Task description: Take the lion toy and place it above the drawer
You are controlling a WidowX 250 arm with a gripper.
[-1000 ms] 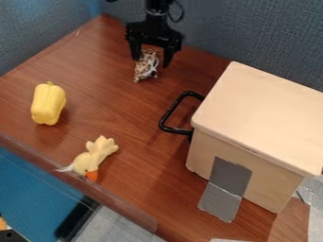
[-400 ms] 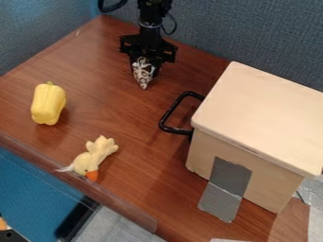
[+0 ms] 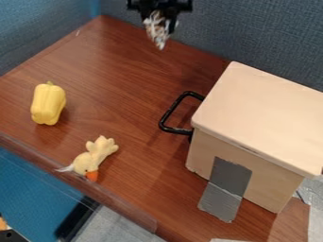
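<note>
My black gripper [image 3: 160, 22] is at the top edge of the camera view, shut on a small spotted brown-and-white toy [image 3: 156, 31], which hangs raised over the back of the table. The toy's narrow end points down, and its upper part is partly hidden between the fingers. On the right stands the drawer [image 3: 265, 113], a pale wooden box with a flat top and a black handle on its left side. The gripper is to the upper left of that box.
A yellow bell pepper [image 3: 48, 103] stands on the left of the brown table [image 3: 120, 94]. Near the front edge lies a pale yellow duck toy [image 3: 93, 157]. Grey tape [image 3: 228, 184] runs down the box's front onto the table. Blue-grey partition walls [image 3: 277, 42] border the back.
The fingers have closed around the spotted toy, which was down at the table a second ago. Gripper and toy have risen toward the top edge. The pepper, duck and box have stayed put.
</note>
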